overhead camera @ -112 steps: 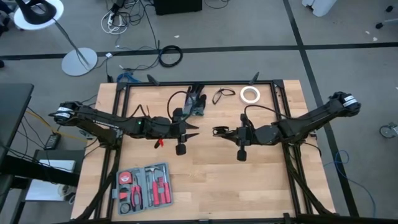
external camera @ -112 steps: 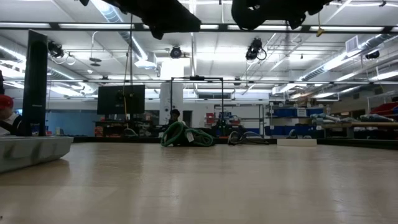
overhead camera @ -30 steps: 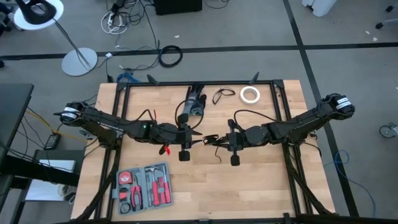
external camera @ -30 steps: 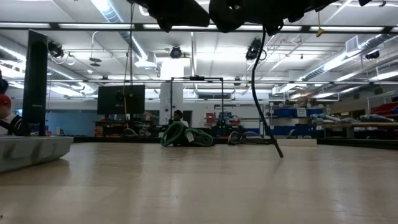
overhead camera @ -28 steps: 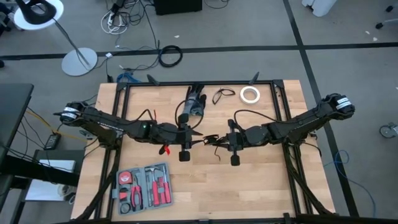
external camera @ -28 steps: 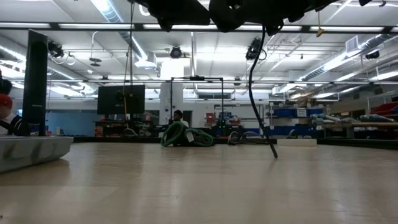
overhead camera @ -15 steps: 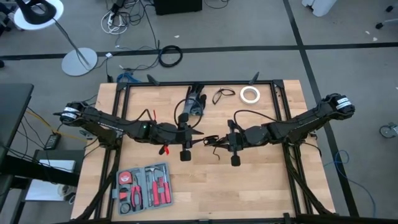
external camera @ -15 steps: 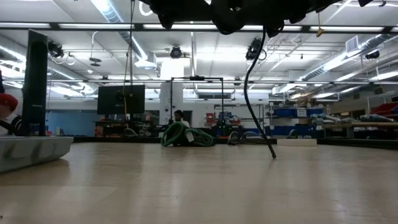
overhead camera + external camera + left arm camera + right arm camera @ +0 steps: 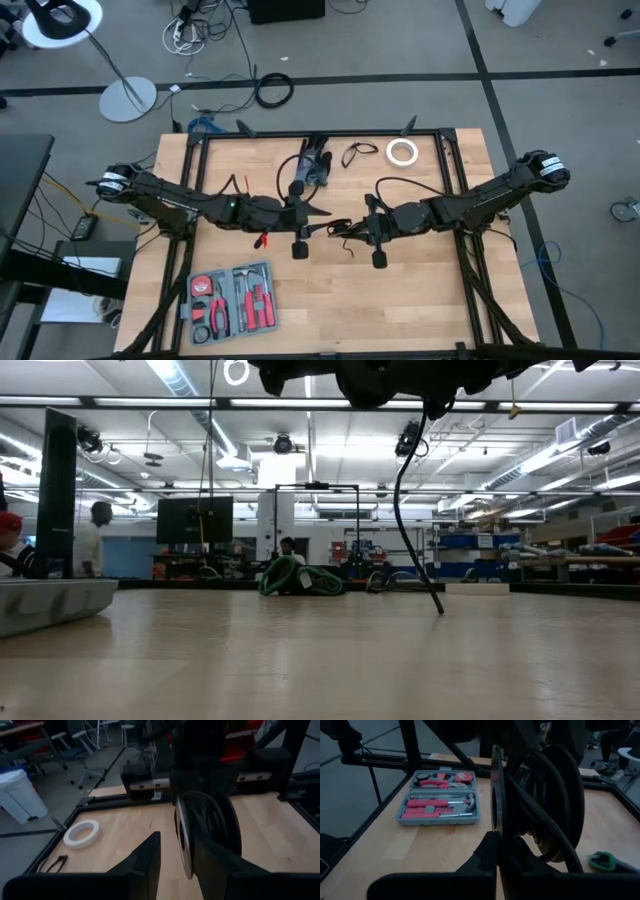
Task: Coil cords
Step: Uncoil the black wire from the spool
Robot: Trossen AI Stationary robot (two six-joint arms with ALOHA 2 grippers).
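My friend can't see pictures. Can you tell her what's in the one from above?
Two dark robot arms meet over the middle of a wooden table, the right tool shut on a thin black cord and the left tool open beside it. A tool kit lies near the front left; white tape and a pair of glasses lie at the back.

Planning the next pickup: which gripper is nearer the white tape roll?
Right. The right gripper sits just below-left of the tape roll; the left gripper is farther off to the left.

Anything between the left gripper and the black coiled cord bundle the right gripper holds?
Nothing visible. The left gripper's open fingers face the black coiled cord bundle directly, held above mid-table by the shut right gripper.
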